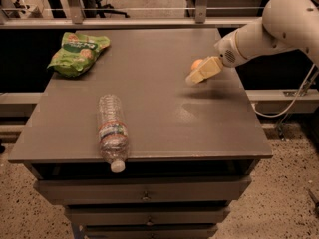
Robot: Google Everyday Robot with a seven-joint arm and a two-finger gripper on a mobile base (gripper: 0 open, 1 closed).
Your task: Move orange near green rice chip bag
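The orange (196, 63) lies on the right side of the grey table (164, 113), mostly hidden behind my gripper. My gripper (202, 72) hangs at the end of the white arm that comes in from the upper right, and it overlaps the orange's right and front side. The green rice chip bag (76, 52) lies crumpled at the table's far left corner, far from the orange and the gripper.
A clear plastic water bottle (112, 131) lies on its side near the table's front left, cap toward the front edge. Drawers (144, 195) sit under the tabletop. A rail and chair legs stand behind the table. A cable hangs at the right.
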